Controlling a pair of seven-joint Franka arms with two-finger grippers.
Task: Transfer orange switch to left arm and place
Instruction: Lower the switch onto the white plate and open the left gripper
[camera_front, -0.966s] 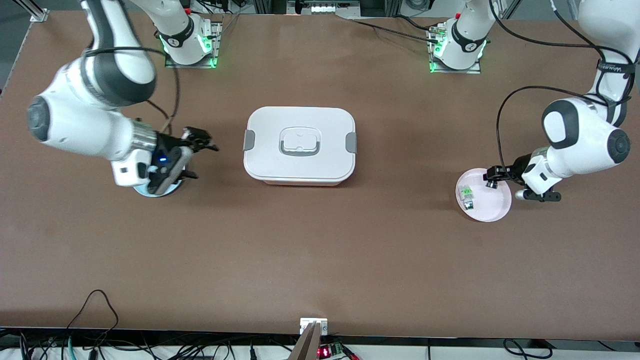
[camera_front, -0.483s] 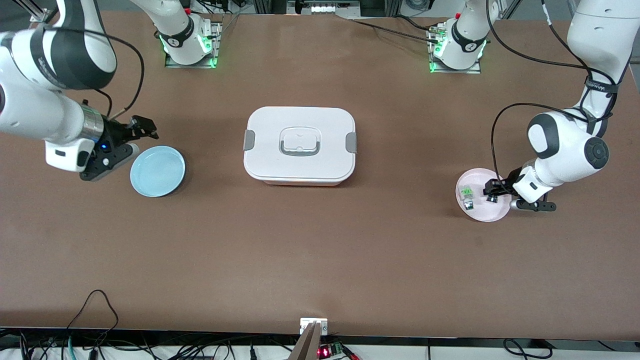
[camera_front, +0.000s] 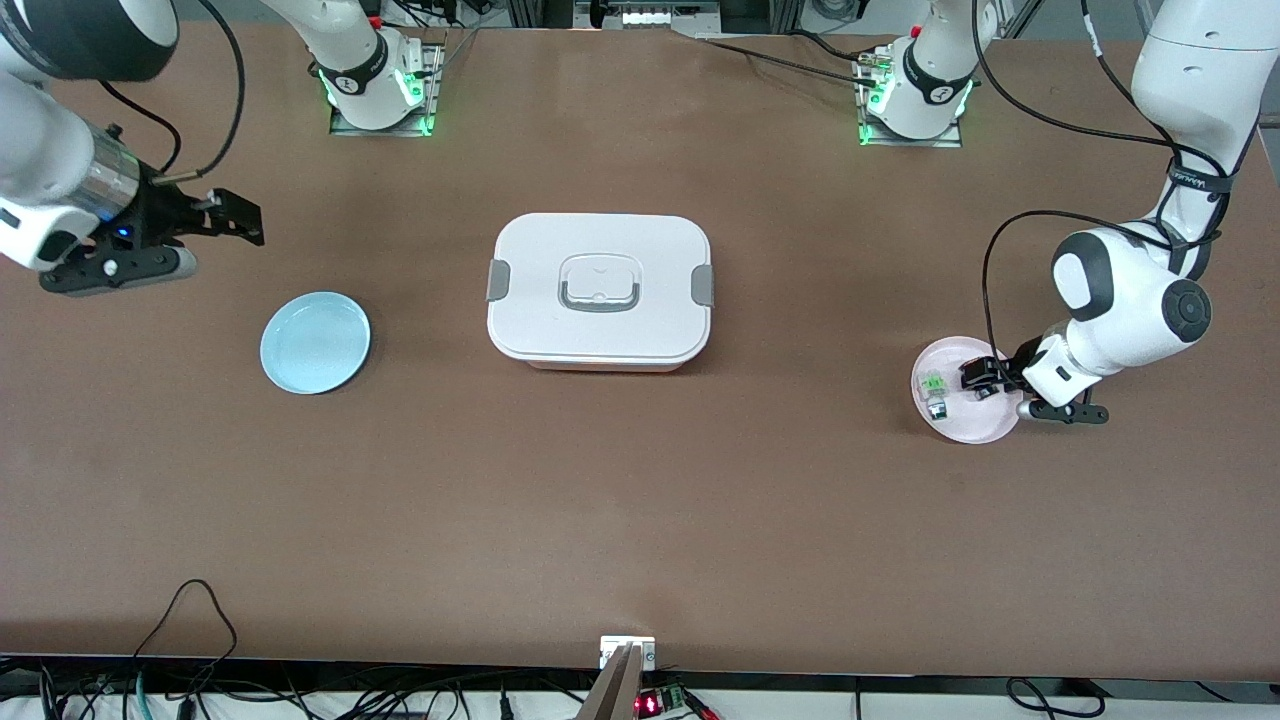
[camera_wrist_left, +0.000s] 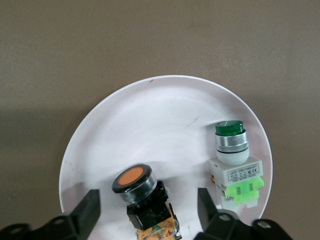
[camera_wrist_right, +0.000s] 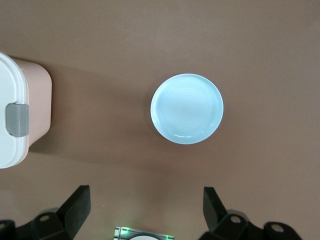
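Note:
The orange switch (camera_wrist_left: 142, 194), a black block with a round orange top, lies on the pink plate (camera_wrist_left: 150, 115) beside the green-and-clear component (camera_wrist_left: 233, 162). My left gripper (camera_wrist_left: 147, 220) is open, low over the plate, one finger on each side of the switch without touching it. In the front view the left gripper (camera_front: 977, 385) covers the switch on the pink plate (camera_front: 990, 422). My right gripper (camera_front: 240, 222) is open and empty, up in the air over bare table at the right arm's end. The white box (camera_front: 600, 290) sits mid-table between the arms.
An empty blue plate (camera_front: 315, 342) lies between the box and the right arm's end, also in the right wrist view (camera_wrist_right: 187, 108), where the box's corner (camera_wrist_right: 15, 112) shows. The green-and-clear component (camera_front: 934, 385) lies on the pink plate, on the box's side of the left gripper.
My right gripper has swung away from over the blue plate toward the right arm's end of the table. My left gripper has come down onto the pink plate around the switch.

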